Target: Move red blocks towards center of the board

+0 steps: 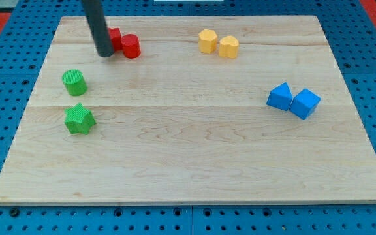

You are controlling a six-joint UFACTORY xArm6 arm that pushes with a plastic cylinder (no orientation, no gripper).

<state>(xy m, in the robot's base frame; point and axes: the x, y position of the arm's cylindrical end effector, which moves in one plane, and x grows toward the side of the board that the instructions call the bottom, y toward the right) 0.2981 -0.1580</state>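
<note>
Dark rod (99, 29) is cut off by the view's top edge, so the arm above it can't be seen. Rod covers the view's-left part of one small red block (114, 38); its shape can't be made out, only a bit shows btwn rod and the red cylinder-like block (130, 46). My tip (106, 55) sits at that hidden block's view-left side; touching or not, can't tell. Blue pegboard (5, 72) around the wooden board (194, 150) runs off every edge.

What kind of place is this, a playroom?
Probably a robot lab bench, not a playroom: a wooden board sits on a blue pegboard table, and my tip stands just left of two red blocks.
</note>
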